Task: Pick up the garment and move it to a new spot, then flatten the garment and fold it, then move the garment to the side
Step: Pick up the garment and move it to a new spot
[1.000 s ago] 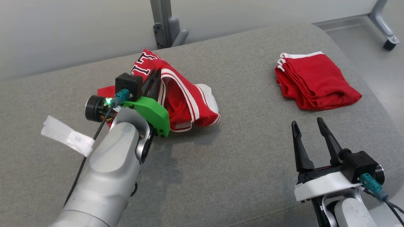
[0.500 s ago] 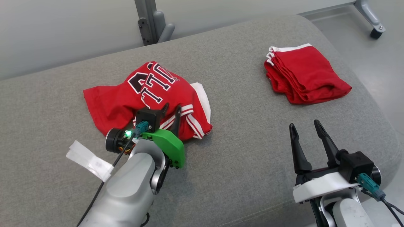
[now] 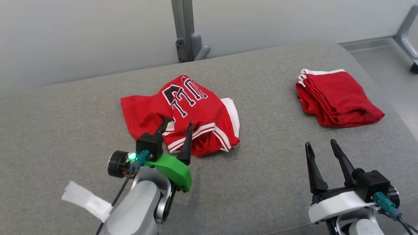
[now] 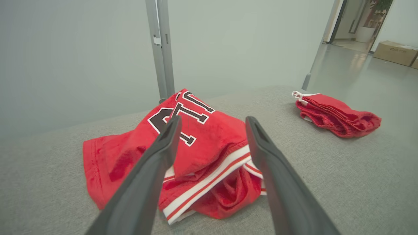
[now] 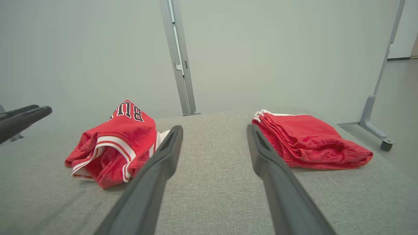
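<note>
I find the garment (image 3: 183, 114) crumpled, soft, light, likely limp. Left tool (image 3: 177, 123) wide, empty; right tool (image 3: 320, 143) likewise. I recommend pinching the striped hem (image 3: 205, 128).

Two red cloth items lie on one grey padded surface (image 3: 261, 182): one crumpled garment (image 3: 196, 111) with black-and-white lettering and one folded red pile (image 3: 339, 98) (how many pieces make up that stack cannot be told). Two grippers show, the left gripper (image 3: 178, 121) and the right gripper (image 3: 320, 142), each with two dark fingers. One grey upright post (image 3: 183, 29) stands behind, and one white tag (image 3: 86, 200) hangs on the left arm.
</note>
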You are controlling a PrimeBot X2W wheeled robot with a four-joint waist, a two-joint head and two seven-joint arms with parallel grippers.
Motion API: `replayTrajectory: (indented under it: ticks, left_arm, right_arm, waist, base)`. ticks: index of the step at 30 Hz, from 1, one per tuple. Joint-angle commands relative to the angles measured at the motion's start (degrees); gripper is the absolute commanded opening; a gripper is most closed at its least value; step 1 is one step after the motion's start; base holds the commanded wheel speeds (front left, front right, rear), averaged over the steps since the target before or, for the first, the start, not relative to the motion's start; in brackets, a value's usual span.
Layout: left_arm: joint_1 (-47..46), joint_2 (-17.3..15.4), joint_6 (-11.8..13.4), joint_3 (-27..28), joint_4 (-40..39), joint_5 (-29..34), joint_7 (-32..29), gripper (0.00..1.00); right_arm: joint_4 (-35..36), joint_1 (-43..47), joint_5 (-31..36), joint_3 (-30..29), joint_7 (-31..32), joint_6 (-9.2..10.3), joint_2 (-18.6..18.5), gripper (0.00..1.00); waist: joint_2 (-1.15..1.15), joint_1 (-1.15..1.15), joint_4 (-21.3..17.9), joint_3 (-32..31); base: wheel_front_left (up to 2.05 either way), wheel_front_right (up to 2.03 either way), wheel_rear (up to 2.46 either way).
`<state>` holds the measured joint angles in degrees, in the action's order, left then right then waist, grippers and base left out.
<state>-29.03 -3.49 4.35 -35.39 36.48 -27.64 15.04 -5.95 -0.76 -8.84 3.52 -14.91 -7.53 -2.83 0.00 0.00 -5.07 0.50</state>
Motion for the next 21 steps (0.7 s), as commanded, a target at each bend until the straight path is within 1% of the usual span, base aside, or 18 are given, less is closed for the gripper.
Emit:
replayTrajectory:
  ticks: [1,7,8,12,16,21]
  left_arm:
    - [2.29,-0.96,0.29,1.31,-1.43,1.35,0.13,1.0]
    - [9.78,-1.81,1.29,7.03,-8.42,3.72,0.11,1.0]
    - [12.54,-2.2,1.62,8.73,-10.71,4.88,0.07,1.0]
    - [18.09,-2.67,2.63,12.52,-14.91,6.2,0.06,1.0]
    - [23.32,-2.43,3.67,16.7,-18.82,7.16,0.07,1.0]
    - [27.93,-1.88,4.0,21.08,-21.98,8.21,0.07,1.0]
  right_arm:
    - [0.06,1.02,0.57,-0.26,-0.27,0.09,-0.12,1.0]
    - [0.46,2.06,0.85,-0.86,-0.27,0.09,-0.13,1.0]
    - [0.65,2.49,0.86,-1.08,-0.28,0.08,-0.12,1.0]
    - [0.97,3.45,0.87,-1.36,-0.29,0.08,-0.12,1.0]
    - [1.36,4.55,0.79,-1.55,-0.32,0.08,-0.12,1.0]
    - [1.55,5.53,0.67,-1.63,-0.35,0.08,-0.12,1.0]
  waist:
    - [0.0,0.0,1.9,-1.46]
    - [0.0,0.0,3.64,-2.19]
    - [0.0,0.0,4.14,-2.35]
    - [0.0,0.0,4.83,-2.61]
    - [0.0,0.0,5.33,-2.79]
    - [0.0,0.0,5.8,-2.86]
  base:
    - [0.0,0.0,0.0]
    - [0.0,0.0,0.0]
    - [0.0,0.0,0.0]
    - [0.0,0.0,0.0]
    - [0.0,0.0,0.0]
    - [0.0,0.0,0.0]
